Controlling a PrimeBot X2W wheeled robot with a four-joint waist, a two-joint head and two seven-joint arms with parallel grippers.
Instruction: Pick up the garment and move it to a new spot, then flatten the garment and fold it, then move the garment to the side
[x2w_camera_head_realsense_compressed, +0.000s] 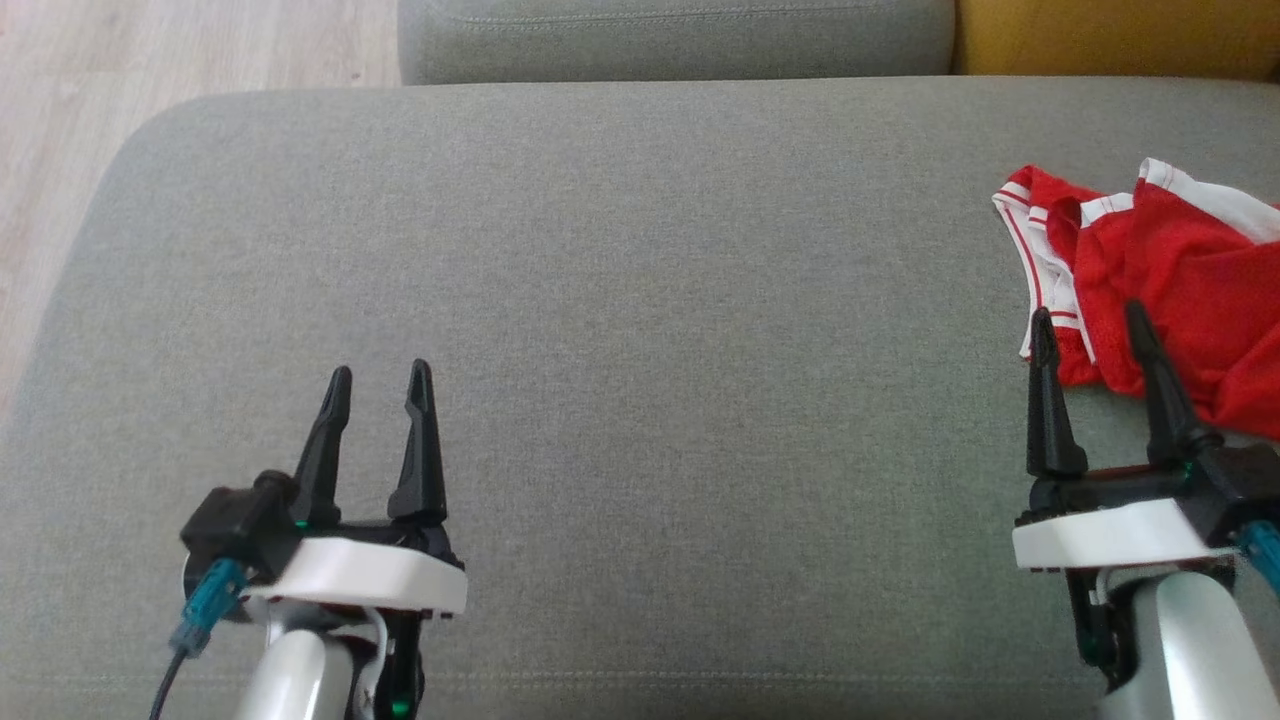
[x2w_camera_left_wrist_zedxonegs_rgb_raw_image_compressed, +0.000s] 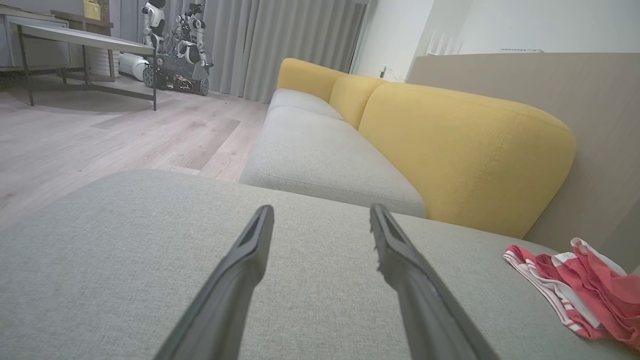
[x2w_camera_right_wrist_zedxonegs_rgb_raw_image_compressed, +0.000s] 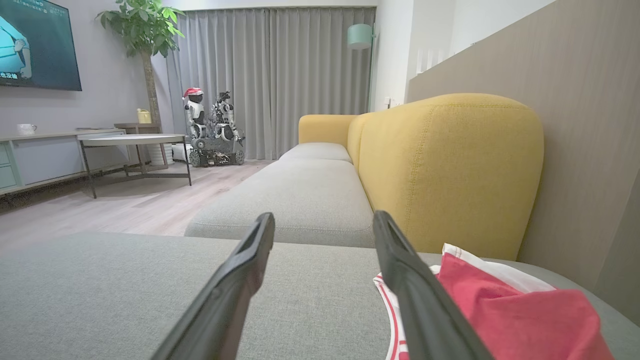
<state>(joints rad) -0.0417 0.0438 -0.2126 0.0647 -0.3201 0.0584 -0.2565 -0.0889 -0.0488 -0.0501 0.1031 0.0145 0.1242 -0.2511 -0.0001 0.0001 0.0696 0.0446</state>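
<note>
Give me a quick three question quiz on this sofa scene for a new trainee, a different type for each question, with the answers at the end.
1. True or false: the red garment lies neatly folded on the grey cushion.
2. Which gripper is nearer the garment? A. left gripper B. right gripper
3. Fill in the blank: both grippers have their jaws ____.
Key: 1 false, it lies crumpled. 2 B. 3 open.
</note>
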